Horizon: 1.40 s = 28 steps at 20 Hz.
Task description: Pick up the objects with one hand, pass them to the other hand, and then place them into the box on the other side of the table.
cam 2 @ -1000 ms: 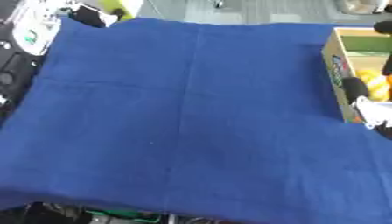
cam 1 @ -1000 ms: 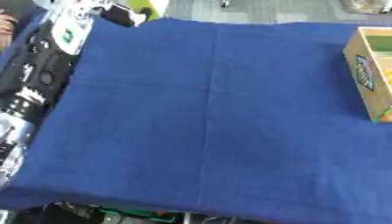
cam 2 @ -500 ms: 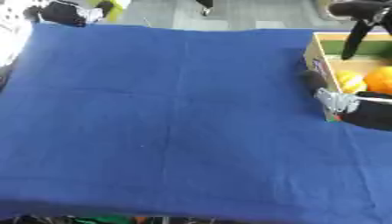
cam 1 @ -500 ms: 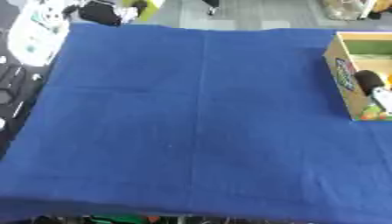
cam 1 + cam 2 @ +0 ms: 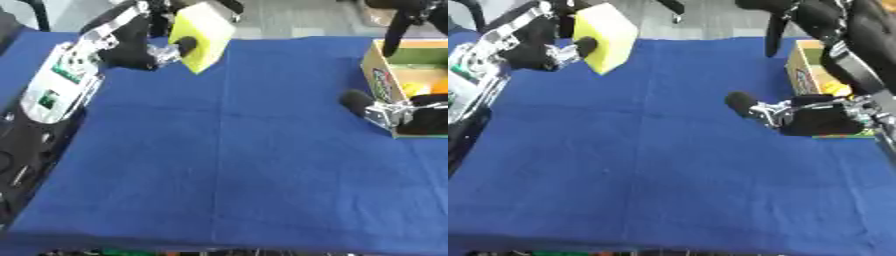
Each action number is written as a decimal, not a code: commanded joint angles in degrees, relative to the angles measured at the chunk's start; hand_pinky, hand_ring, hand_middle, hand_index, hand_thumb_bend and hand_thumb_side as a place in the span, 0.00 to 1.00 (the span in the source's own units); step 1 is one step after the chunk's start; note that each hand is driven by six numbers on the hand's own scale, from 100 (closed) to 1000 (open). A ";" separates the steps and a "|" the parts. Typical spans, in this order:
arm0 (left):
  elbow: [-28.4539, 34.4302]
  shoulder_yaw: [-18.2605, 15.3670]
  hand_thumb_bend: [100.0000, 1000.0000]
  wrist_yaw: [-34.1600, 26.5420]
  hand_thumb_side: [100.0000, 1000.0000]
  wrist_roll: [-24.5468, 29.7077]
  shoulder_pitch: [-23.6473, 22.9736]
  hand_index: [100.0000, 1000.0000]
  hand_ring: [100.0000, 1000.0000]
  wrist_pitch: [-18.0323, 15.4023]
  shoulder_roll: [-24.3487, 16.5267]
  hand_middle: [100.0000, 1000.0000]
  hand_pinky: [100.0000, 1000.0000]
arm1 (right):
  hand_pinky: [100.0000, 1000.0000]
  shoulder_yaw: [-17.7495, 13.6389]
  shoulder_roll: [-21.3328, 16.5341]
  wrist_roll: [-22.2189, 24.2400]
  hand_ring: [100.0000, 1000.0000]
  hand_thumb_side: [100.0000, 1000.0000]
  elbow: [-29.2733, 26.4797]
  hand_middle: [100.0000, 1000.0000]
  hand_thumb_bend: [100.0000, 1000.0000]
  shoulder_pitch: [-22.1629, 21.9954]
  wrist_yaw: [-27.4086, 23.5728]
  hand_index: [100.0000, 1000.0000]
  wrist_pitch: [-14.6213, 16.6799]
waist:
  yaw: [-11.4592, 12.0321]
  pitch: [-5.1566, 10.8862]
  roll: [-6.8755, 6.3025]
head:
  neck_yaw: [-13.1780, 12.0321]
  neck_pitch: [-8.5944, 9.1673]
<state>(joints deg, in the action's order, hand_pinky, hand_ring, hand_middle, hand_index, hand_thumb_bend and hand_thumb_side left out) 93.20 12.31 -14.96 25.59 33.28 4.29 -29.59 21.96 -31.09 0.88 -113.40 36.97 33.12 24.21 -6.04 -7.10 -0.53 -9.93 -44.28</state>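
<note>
My left hand (image 5: pixel 140 49) is at the far left, raised above the blue cloth, with its fingers curled on a yellow block (image 5: pixel 201 35). The block hangs tilted over the cloth's far left part. My right hand (image 5: pixel 815 117) is on the right, beside the cardboard box (image 5: pixel 376 75). It is open, its thumb (image 5: pixel 741 102) pointing towards the middle and a finger pointing down, holding nothing. A wide stretch of cloth separates the two hands.
Inside the box lie orange and yellow things (image 5: pixel 418 89), partly hidden by my right hand. The blue cloth (image 5: pixel 227 160) covers the whole table. My left forearm (image 5: pixel 52 85) runs along the left edge. Floor and dark legs show beyond the far edge.
The camera has shifted. My left hand has come further in from the far left with the yellow block. My right hand has come out from the box towards the middle.
</note>
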 commanded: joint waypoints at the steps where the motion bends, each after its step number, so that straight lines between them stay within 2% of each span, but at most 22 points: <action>1: 1.98 1.69 0.00 -3.94 0.23 1.30 0.57 0.42 0.44 2.26 0.20 0.38 0.67 | 0.84 1.11 -0.21 0.05 0.84 0.19 -1.19 0.33 0.44 1.72 1.02 0.91 1.51 | 0.22 1.70 0.49 | 0.12 0.16; 6: 2.17 4.53 0.00 -8.44 0.25 3.14 0.94 0.43 0.44 5.11 0.51 0.38 0.68 | 0.86 3.12 0.07 0.68 0.85 0.20 -1.19 0.34 0.48 2.97 1.92 0.92 2.97 | 0.68 1.41 0.59 | 0.06 0.16; 7: 2.20 5.17 0.00 -9.31 0.18 3.50 1.12 0.43 0.44 5.64 0.48 0.38 0.68 | 0.85 3.56 0.08 0.98 0.85 0.19 -1.19 0.33 0.53 3.20 1.95 0.92 3.18 | 0.77 1.35 0.60 | 0.02 0.16; 8: 2.26 5.73 0.00 -10.15 0.25 3.82 1.33 0.43 0.44 6.11 0.44 0.38 0.68 | 0.85 3.92 0.10 1.29 0.85 0.20 -1.19 0.32 0.49 3.35 1.91 0.92 3.28 | 0.85 1.30 0.59 | 0.01 0.16; 10: 2.59 6.72 0.00 -11.73 0.25 4.36 1.83 0.43 0.44 6.91 0.39 0.38 0.68 | 0.85 4.43 0.15 1.83 0.84 0.19 -1.19 0.31 0.52 3.56 1.79 0.92 3.38 | 0.97 1.22 0.58 | -0.02 0.16; 11: 2.95 7.22 0.00 -12.54 0.26 4.71 2.19 0.43 0.44 7.26 0.33 0.38 0.68 | 0.85 4.67 0.19 2.11 0.84 0.19 -1.19 0.30 0.49 3.66 1.76 0.92 3.42 | 1.03 1.21 0.58 | 0.02 0.16; 15: 4.29 8.86 0.00 -14.47 0.26 5.95 3.07 0.43 0.44 8.58 0.49 0.38 0.68 | 0.83 5.54 0.56 3.21 0.81 0.20 -1.19 0.28 0.49 4.09 1.91 0.92 3.79 | 1.18 1.16 0.57 | 0.31 0.16; 21: 6.56 10.19 0.00 -18.32 0.26 5.95 4.33 0.43 0.44 10.11 1.11 0.38 0.69 | 0.81 6.09 1.34 3.90 0.79 0.20 -1.19 0.27 0.49 4.21 2.58 0.91 3.60 | 1.31 1.21 0.50 | 0.68 0.16; 28: 9.30 10.43 0.00 -22.99 0.26 4.44 5.19 0.43 0.44 11.61 2.21 0.39 0.68 | 0.80 6.38 2.52 3.84 0.78 0.18 -1.19 0.27 0.50 3.74 4.99 0.91 1.80 | 1.36 1.25 0.43 | 1.23 0.16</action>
<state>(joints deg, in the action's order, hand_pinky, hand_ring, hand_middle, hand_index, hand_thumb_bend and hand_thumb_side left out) 100.85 23.14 -36.79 30.31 37.10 15.70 -27.26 28.63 -28.40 4.81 -113.46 40.04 37.47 26.46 -4.72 -7.10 -0.53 -8.93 -44.28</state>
